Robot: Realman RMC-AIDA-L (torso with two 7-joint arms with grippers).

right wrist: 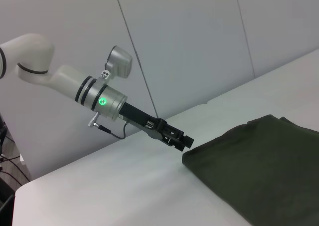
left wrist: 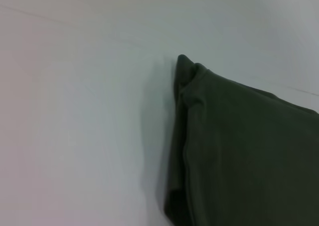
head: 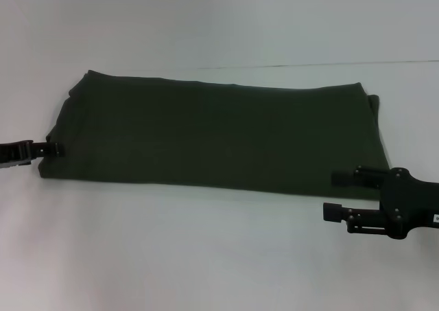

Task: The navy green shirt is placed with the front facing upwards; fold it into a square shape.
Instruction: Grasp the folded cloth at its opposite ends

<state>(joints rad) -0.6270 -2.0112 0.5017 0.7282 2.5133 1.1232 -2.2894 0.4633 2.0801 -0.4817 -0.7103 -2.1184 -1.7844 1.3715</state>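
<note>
The navy green shirt (head: 212, 136) lies on the white table, folded into a wide flat rectangle; its lettering and neck label are hidden. It also shows in the left wrist view (left wrist: 249, 151) and in the right wrist view (right wrist: 259, 161). My left gripper (head: 53, 148) is low at the shirt's left edge with its fingers open, the tip touching the cloth; it also shows in the right wrist view (right wrist: 183, 141). It pinches no cloth. My right gripper (head: 337, 194) is open and empty, just off the shirt's front right corner.
The white table (head: 206, 256) has bare surface in front of the shirt and to both sides. A pale wall (right wrist: 199, 36) stands behind the table's far edge.
</note>
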